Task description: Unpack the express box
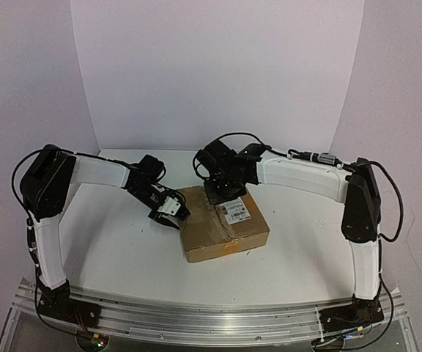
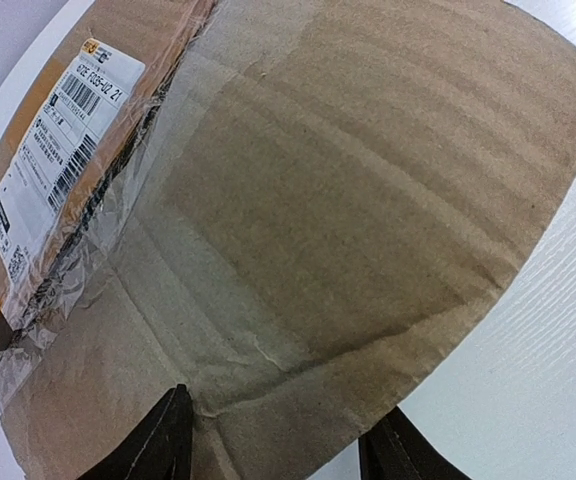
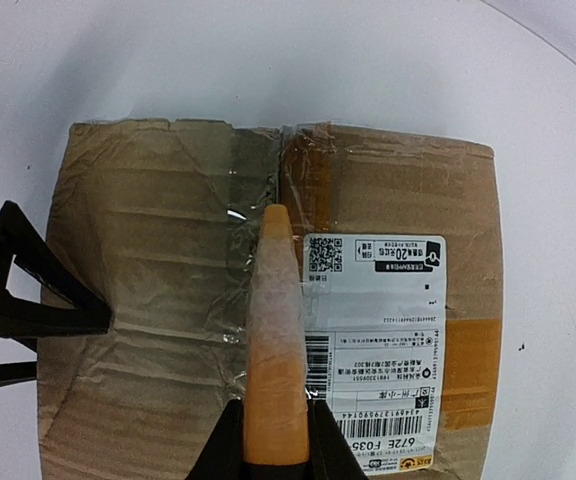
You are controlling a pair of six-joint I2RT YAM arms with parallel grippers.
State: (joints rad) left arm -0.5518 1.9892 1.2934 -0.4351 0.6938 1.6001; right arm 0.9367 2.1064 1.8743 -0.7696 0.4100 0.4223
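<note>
**Orange tool over the taped seam: slit shallow, brace the box**

Orange tapered tool (image 3: 273, 340) fills the bottom centre of the right wrist view, clamped tight between the fingers of my right gripper (image 3: 273, 445). Its pale tip points up the frame over the tape seam (image 3: 253, 195) of the express box (image 3: 148, 300), just left of the white shipping label (image 3: 378, 330). I can't tell whether the tip touches the tape or hovers above it.

The box lies flat on the white table (image 1: 123, 249), centre of the top view, flaps closed. The tape is wrinkled, and I can't tell whether any of it is cut.

My left gripper (image 2: 278, 450) shows at the bottom of its wrist view, fingers apart and straddling the cardboard edge, clamped on it. From above it sits at the box's left edge.

My read of the step is slitting the tape along the seam. To do it well:
- Put the tip in the dark gap between the flaps, not on the label side.
- Keep the tool at a low angle and shallow, so whatever is inside isn't poked.
- Pull one straight line along the seam towards the bottom of the frame.
- Keep the left fingers on that edge, because the table looks smooth and the box will likely skid under the push.

Risks: the wrinkled tape may bunch up instead of parting, and the tool may pivot in my grip if the tip snags.
</note>
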